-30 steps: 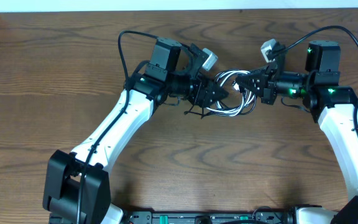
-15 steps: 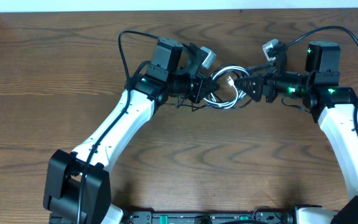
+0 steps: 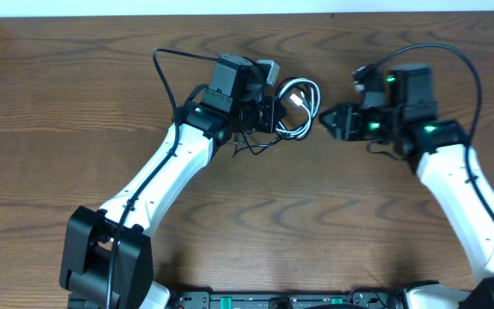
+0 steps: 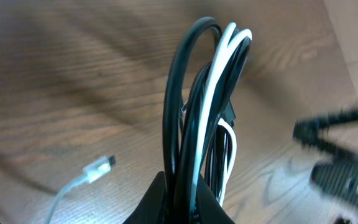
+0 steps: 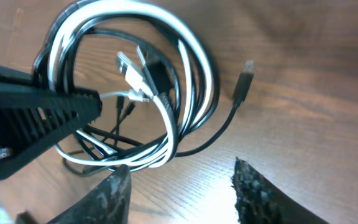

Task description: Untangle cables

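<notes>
Even bright light, faint shadows — left wrist view motion-blurred, right wrist's fingers (image 5: pixel 257 186) out of focus

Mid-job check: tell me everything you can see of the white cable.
The white cable is thin, glossy and plastic-looking, wound in several loops interlaced with the black cable. The left end effector pinches both coils together, and the loops stand up from it. One loose end with a small white plug trails aside, well above the table. The right end effector is open and not touching it.

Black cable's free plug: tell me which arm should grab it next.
Right, probably. The left gripper is shut on the cables, holding the coil. The right gripper is open and empty, facing the black plug hanging loose beside the coil.
</notes>
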